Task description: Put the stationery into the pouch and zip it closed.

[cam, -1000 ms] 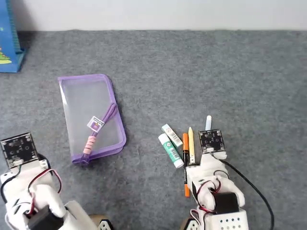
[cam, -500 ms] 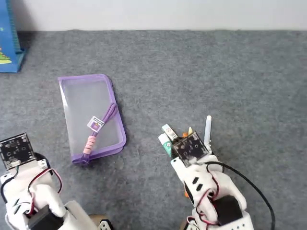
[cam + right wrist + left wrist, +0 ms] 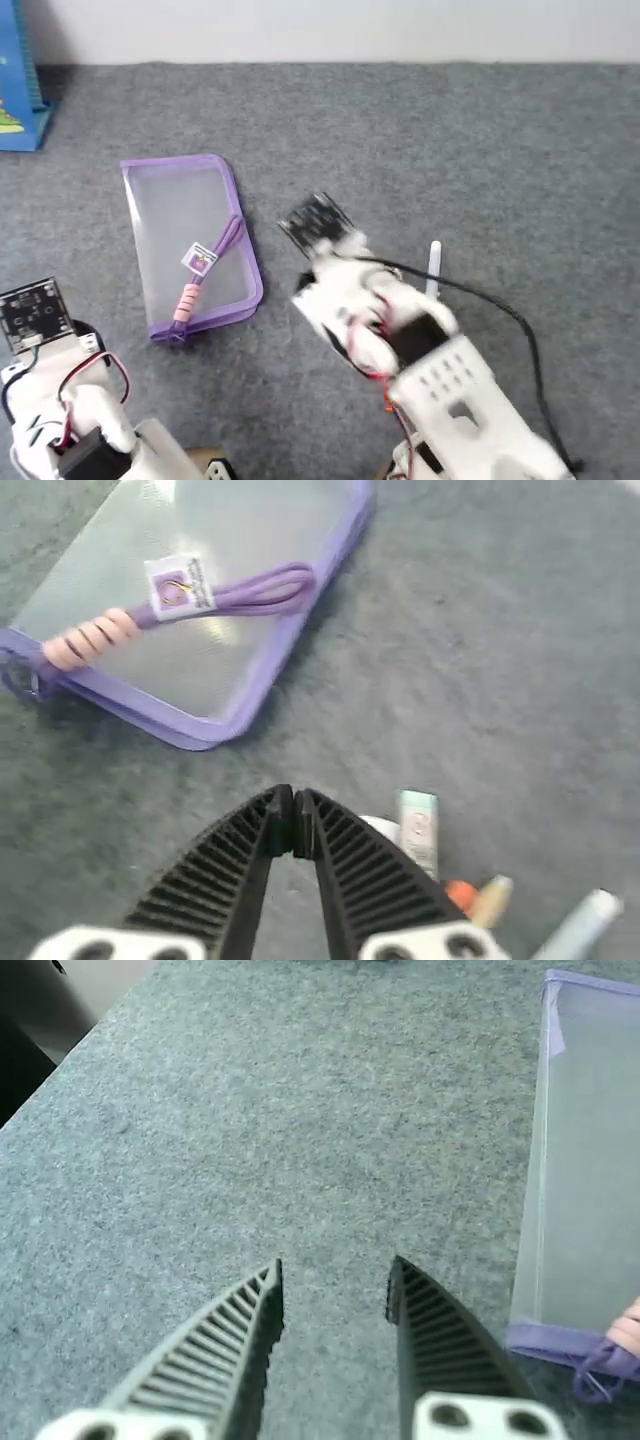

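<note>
The clear pouch point(image 3: 190, 240) with purple trim lies flat at the left, and its purple strap, white tag point(image 3: 178, 584) and pink beads point(image 3: 88, 642) rest on top. My right arm point(image 3: 372, 312) stretches over the stationery towards the pouch. My right gripper point(image 3: 293, 808) is shut with nothing in it, above the carpet between the pouch point(image 3: 205, 600) and the stationery. A green-and-white tube point(image 3: 418, 828), an orange pen point(image 3: 458, 892), a pencil point(image 3: 492, 892) and a white pen point(image 3: 434, 262) lie beside it. My left gripper point(image 3: 333, 1280) is open over bare carpet near the pouch's edge point(image 3: 585, 1160).
Grey carpet covers the table. A blue box point(image 3: 16, 90) stands at the far left by the back wall. The left arm's base point(image 3: 60, 400) sits at the near left corner.
My right arm has swung forward and to the left, from above the stationery towards the pouch, and now covers most of the pens. The left arm has barely moved.
</note>
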Robot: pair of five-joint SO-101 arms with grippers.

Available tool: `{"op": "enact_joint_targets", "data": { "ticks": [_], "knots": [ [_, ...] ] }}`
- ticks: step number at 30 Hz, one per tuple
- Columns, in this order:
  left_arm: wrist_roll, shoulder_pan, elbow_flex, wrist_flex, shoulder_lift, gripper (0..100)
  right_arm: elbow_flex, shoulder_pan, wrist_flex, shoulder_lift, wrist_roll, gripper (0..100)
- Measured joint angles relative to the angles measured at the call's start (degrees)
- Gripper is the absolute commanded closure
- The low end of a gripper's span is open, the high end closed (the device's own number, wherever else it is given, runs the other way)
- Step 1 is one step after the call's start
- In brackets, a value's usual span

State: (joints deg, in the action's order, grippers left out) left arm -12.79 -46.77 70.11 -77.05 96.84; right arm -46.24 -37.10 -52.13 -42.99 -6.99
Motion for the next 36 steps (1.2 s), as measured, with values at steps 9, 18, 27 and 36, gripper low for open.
{"op": "enact_joint_targets", "data": {
  "ticks": [9, 18, 27, 36],
  "knots": [
    [0.44, -2.9, 0.0, 0.0, 0.0, 83, 12.31, -4.04, 10.29, 25.58, 22.77, 78.6],
    [2.46, -7.21, 0.0, 0.0, 0.0, 83, 19.43, -11.87, 15.21, 37.36, 30.77, 78.6],
    [2.9, -9.85, 0.0, 0.18, 0.0, 83, 28.66, -17.23, 15.21, 48.79, 30.95, 78.6],
    [2.9, -10.9, 0.0, 0.18, 0.0, 83, 31.65, -19.25, 15.21, 55.74, 30.95, 78.6]
  ]
}}
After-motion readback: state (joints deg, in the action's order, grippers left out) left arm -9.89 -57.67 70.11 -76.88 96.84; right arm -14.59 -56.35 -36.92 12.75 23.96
